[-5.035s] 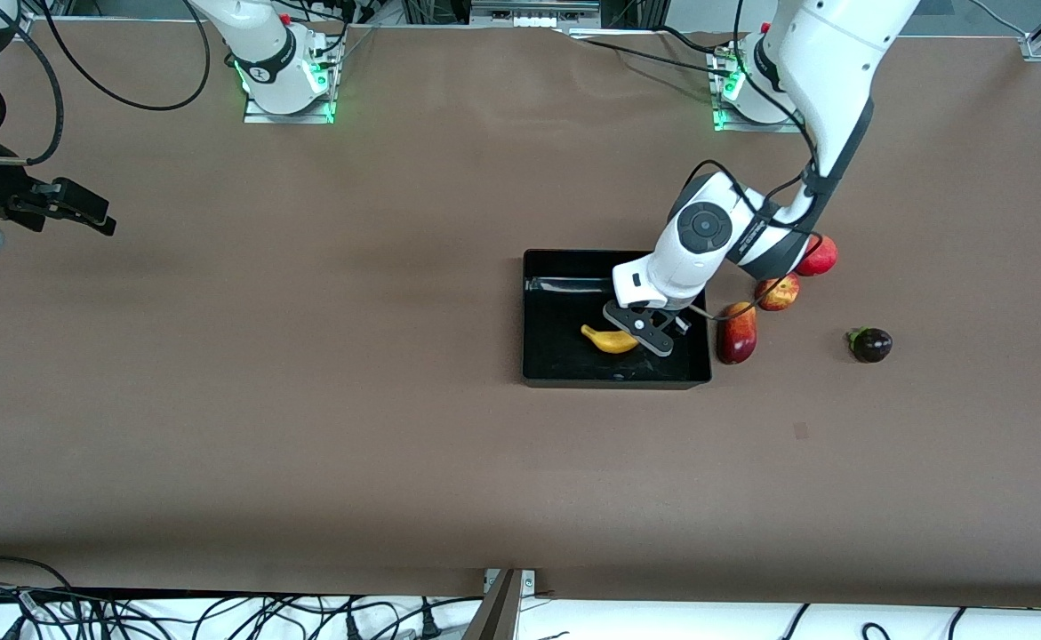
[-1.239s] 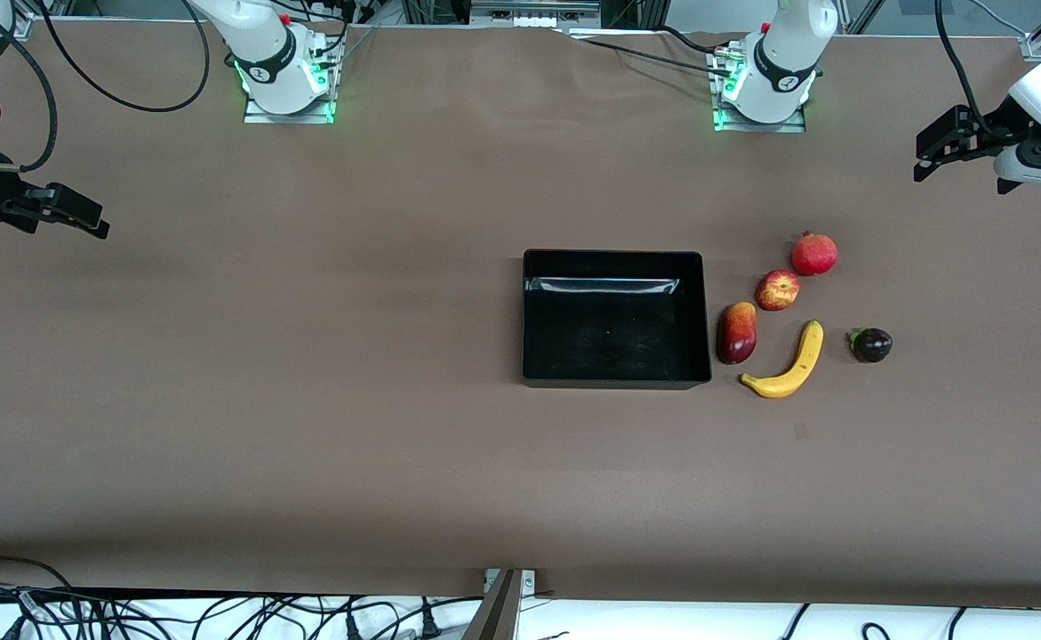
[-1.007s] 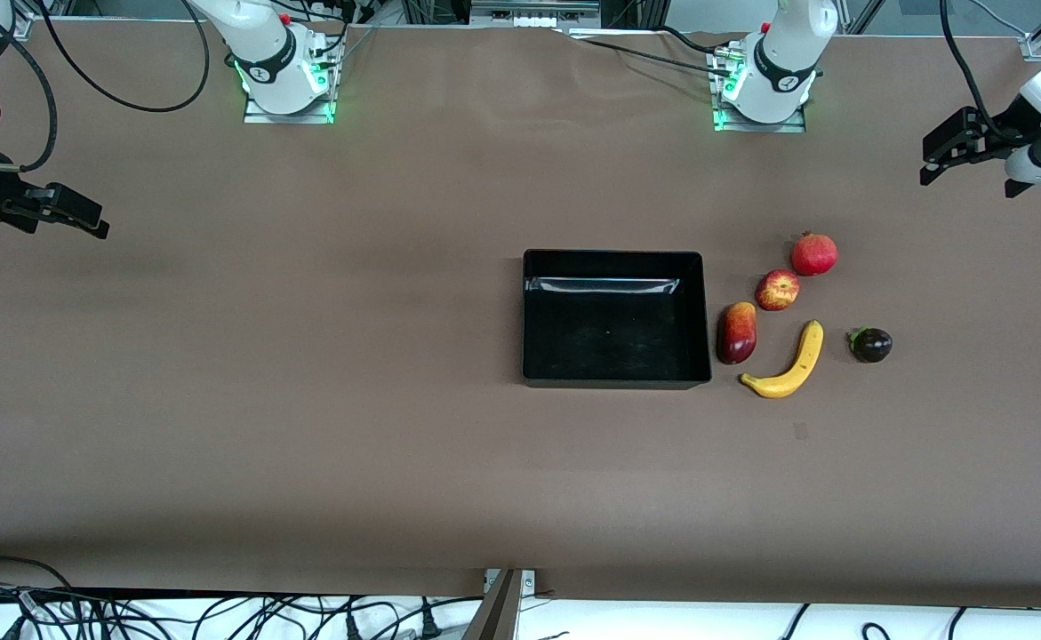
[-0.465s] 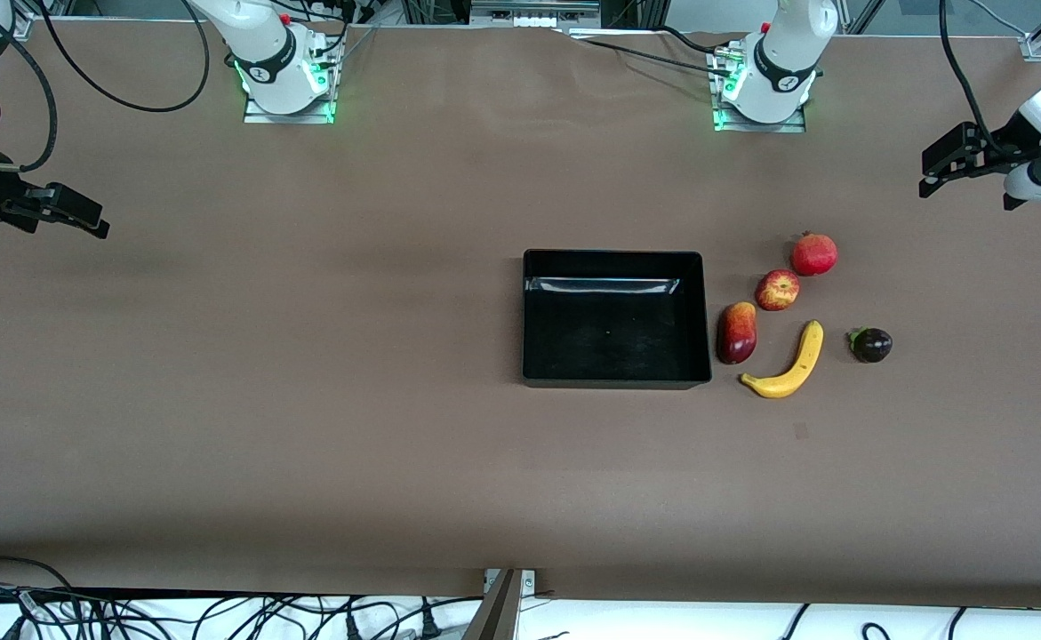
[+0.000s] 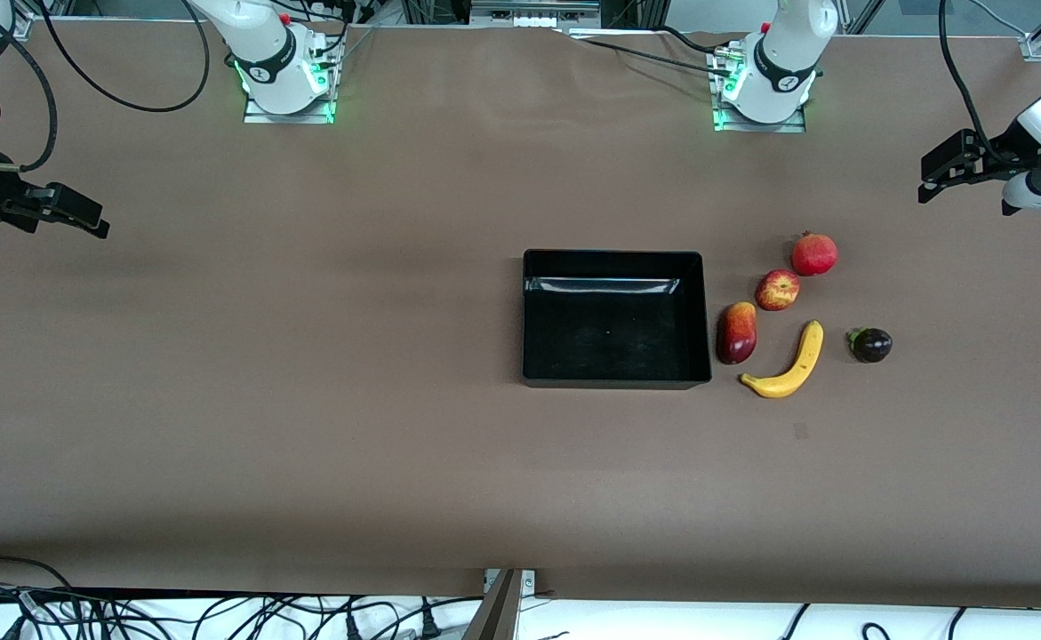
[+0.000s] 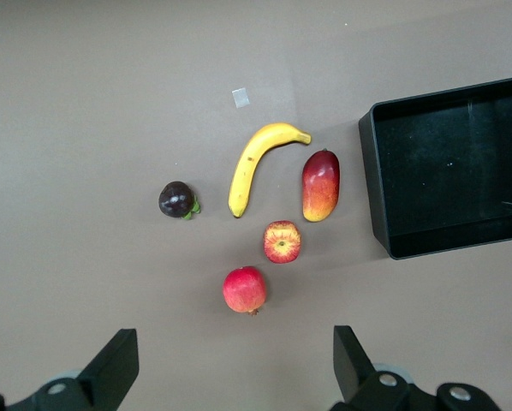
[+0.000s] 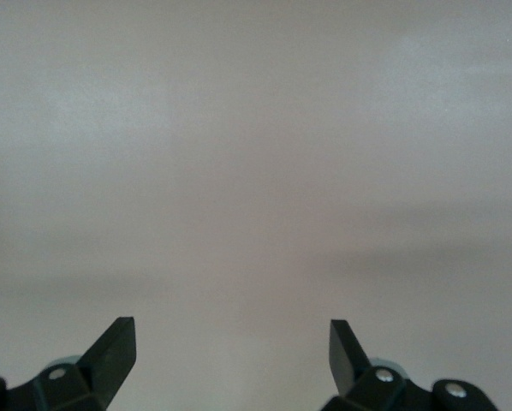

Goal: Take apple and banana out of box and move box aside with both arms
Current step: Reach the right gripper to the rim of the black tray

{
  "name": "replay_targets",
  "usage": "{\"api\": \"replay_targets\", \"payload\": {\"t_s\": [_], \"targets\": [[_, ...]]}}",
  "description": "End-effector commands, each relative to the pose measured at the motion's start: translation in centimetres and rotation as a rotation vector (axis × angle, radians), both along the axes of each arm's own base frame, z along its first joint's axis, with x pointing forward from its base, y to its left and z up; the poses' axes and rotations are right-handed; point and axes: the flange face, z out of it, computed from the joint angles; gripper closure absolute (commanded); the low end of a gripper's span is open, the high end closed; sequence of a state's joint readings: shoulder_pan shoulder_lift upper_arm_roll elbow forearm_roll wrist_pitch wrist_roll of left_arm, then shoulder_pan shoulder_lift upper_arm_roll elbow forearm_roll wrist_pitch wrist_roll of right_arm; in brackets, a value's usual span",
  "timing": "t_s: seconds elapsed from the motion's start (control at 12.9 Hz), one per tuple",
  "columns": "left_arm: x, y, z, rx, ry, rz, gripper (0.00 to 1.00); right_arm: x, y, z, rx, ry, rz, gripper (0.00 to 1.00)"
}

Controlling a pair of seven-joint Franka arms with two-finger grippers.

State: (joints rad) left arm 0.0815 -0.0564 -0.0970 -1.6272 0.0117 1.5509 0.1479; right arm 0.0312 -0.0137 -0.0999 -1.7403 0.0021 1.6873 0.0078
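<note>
Front view: The black box (image 5: 613, 318) sat on the brown table (image 5: 307, 400), open side up and with nothing in it. Five fruits lay on the table toward the left arm's end of the box. The mango (image 5: 737, 332) lay just beside the box wall. The apple (image 5: 777, 290) lay near the mango, farther from the front camera, and the pomegranate (image 5: 814, 254) lay farther still. The banana (image 5: 788, 364) lay apart from the mango, nearer to the front camera than the apple. A small dark purple fruit (image 5: 871, 344) lay beside the banana, toward the left arm's end. The left gripper (image 5: 938, 166) hung above the table at the left arm's end, well apart from the fruits. The right gripper (image 5: 76, 213) hung above bare table at the right arm's end; that arm waited.

Left wrist view: The left gripper (image 6: 235, 377) had its fingers (image 6: 115, 364) spread wide and held nothing. Below it lay the pomegranate (image 6: 245, 289), apple (image 6: 282, 241), banana (image 6: 256, 163), mango (image 6: 321, 184), dark purple fruit (image 6: 177, 199) and the box (image 6: 453, 167).

Right wrist view: The right gripper (image 7: 230, 364) had its fingers (image 7: 115, 347) spread wide and held nothing. Only bare table (image 7: 256, 171) showed beneath.
</note>
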Motion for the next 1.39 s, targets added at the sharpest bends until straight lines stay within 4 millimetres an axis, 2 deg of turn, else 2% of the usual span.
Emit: {"api": "replay_targets", "payload": {"t_s": [0.0, 0.08, 0.15, 0.23, 0.31, 0.39, 0.54, 0.77, 0.93, 1.08, 1.16, 1.32], "targets": [[0.5, 0.3, 0.5, -0.024, -0.004, 0.005, 0.00, -0.2, 2.1, 0.6, -0.001, 0.005, 0.027, 0.00], [0.5, 0.5, 0.5, -0.024, -0.004, 0.008, 0.00, 0.4, 5.2, -1.6, -0.002, 0.054, 0.085, 0.00], [0.5, 0.9, 0.4, -0.026, -0.003, 0.014, 0.00, 1.0, 6.6, -5.1, 0.011, 0.161, 0.094, 0.00], [0.5, 0.9, 0.4, -0.026, -0.003, 0.013, 0.00, 1.0, 9.5, -5.8, 0.059, 0.175, 0.125, 0.00], [0.5, 0.9, 0.3, -0.026, -0.001, 0.014, 0.00, 1.6, 12.8, -7.8, 0.097, 0.203, 0.163, 0.00], [0.7, 1.0, 0.1, -0.026, 0.003, 0.014, 0.00, 2.5, 14.8, -8.8, 0.120, 0.203, 0.184, 0.00], [0.7, 1.1, 0.0, -0.027, 0.005, 0.014, 0.00, 3.6, 22.3, -11.7, 0.135, 0.197, 0.252, 0.00], [0.7, 1.1, 0.0, -0.027, 0.005, 0.014, 0.00, 5.3, 33.2, -15.7, 0.158, 0.092, 0.050, 0.00], [0.7, 1.1, 0.0, -0.027, 0.005, 0.014, 0.00, 4.6, 40.3, -19.4, 0.187, 0.043, 0.034, 0.00], [0.8, 1.1, -0.1, -0.027, 0.006, 0.015, 0.00, 3.3, 45.6, -22.5, 0.216, -0.009, 0.057, 0.00], [0.8, 1.1, -0.1, -0.027, 0.006, 0.015, 0.00, 2.4, 48.2, -23.9, 0.228, -0.037, 0.070, 0.00], [0.8, 1.1, 0.0, -0.027, 0.005, 0.015, 0.00, 0.8, 51.6, -25.8, 0.248, -0.067, 0.059, 0.00]]}}
